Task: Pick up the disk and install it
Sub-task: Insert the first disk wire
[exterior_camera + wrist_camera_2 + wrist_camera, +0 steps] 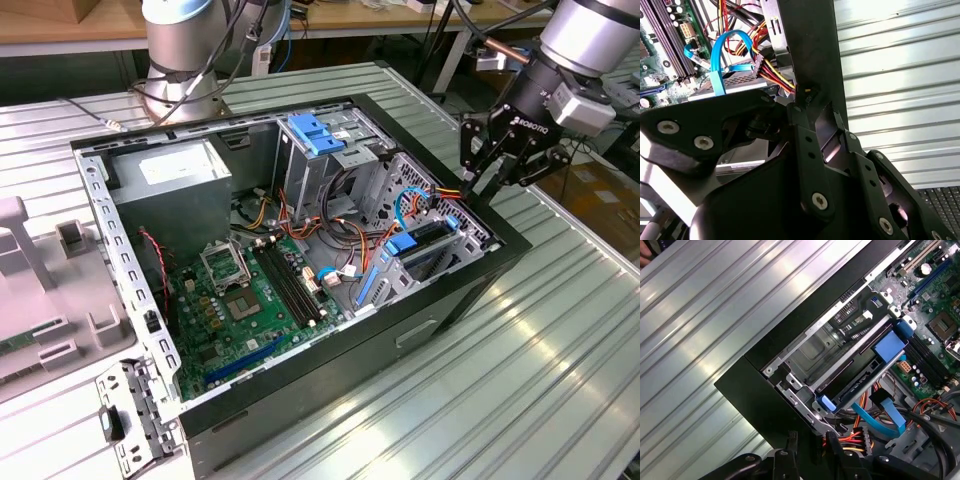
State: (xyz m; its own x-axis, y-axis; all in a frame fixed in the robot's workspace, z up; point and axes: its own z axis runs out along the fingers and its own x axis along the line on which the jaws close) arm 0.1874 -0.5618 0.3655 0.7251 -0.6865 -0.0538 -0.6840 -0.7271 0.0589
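Observation:
The disk is a dark flat drive in blue rails with a blue tab. It lies in the drive cage at the corner of the open computer case, on the exterior view's right. In the first wrist view the disk lies slanted in that cage, its blue tab toward the motherboard. My gripper hangs just above the case's rim beside the cage, fingers open and holding nothing. Its black fingertips stand on either side of the case's rim by the red and yellow power wires.
A blue flat cable and a wire bundle run close to the fingers. A second blue carrier sits in the cage at the back. The power supply and motherboard fill the case. Ribbed metal table surrounds it.

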